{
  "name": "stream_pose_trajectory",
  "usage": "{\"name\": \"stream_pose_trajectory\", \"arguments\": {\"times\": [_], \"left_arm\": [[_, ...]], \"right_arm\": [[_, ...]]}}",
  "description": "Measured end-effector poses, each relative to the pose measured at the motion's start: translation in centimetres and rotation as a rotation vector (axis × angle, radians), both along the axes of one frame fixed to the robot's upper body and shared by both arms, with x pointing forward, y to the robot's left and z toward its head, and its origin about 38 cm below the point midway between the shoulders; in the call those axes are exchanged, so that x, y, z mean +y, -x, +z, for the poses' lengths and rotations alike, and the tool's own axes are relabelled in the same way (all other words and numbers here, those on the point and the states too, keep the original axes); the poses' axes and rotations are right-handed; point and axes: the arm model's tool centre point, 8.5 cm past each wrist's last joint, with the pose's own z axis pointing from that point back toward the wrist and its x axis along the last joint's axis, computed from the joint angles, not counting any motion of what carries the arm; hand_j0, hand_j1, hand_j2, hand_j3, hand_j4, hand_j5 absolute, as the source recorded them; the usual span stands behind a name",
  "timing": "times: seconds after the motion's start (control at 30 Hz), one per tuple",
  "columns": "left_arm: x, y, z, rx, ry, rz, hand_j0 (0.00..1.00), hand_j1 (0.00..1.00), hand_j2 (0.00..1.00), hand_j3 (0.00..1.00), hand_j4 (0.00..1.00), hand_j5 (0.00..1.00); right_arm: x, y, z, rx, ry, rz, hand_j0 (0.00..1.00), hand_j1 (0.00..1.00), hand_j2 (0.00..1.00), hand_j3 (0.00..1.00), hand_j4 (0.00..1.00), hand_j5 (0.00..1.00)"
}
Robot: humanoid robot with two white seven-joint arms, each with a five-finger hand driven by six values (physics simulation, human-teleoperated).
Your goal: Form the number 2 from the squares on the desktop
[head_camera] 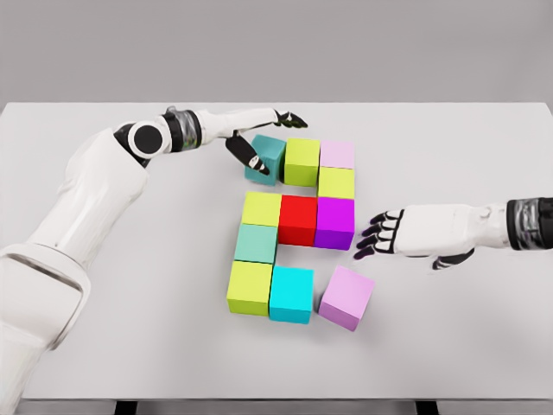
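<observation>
Eleven coloured cubes sit on the white table (104, 328), most of them packed into a blocky figure near its middle. From the left, the left arm reaches across the tabletop, and the left hand (263, 138) is at the teal cube (267, 155), thumb against its left face and the other fingers stretched over the top edge, so the hand seems to pinch it, though how firm the grip is cannot be told. That teal cube sits slightly turned and begins the top row, touching the lime cube (302, 161), with the pale pink cube (337, 154) next to it. Below the pink one is a yellow-green cube (337, 182). The middle row reads yellow cube (261, 208), red cube (298, 219), purple cube (334, 222). Under the yellow one sits a sea-green cube (257, 243), then a lime-yellow cube (250, 287) beside a cyan cube (291, 294). A lilac cube (346, 296) lies tilted, near the cyan one but apart. Farther right, the right hand (406, 233) hovers flat, fingers loosely spread and holding nothing, fingertips close to the purple cube.
</observation>
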Motion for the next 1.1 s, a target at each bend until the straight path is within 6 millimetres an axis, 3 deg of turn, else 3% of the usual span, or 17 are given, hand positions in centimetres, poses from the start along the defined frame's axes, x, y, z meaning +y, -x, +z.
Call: {"name": "stream_pose_trajectory", "arguments": {"times": [0.2,0.3,0.73,1.1], "left_arm": [[-0.1,0.1,-0.4,0.01,0.004,-0.004,0.92,0.92,0.92,0.92,0.92,0.92],[-0.1,0.1,-0.4,0.006,0.008,-0.01,0.92,0.92,0.92,0.92,0.92,0.92],[-0.8,0.1,-0.4,0.009,0.017,-0.019,0.92,0.92,0.92,0.92,0.92,0.92],[-0.7,0.0,-0.5,0.012,0.018,-0.02,0.92,0.92,0.92,0.92,0.92,0.92]], "right_arm": [[-3.8,0.9,0.6,0.018,0.074,-0.066,1.0,1.0,1.0,1.0,1.0,1.0],[-4.7,1.2,0.6,0.026,0.097,-0.079,1.0,1.0,1.0,1.0,1.0,1.0],[-4.6,2.1,-1.0,0.079,0.115,-0.065,1.0,1.0,1.0,1.0,1.0,1.0],[-3.2,2.4,-2.3,0.112,0.102,-0.03,1.0,1.0,1.0,1.0,1.0,1.0]]}}
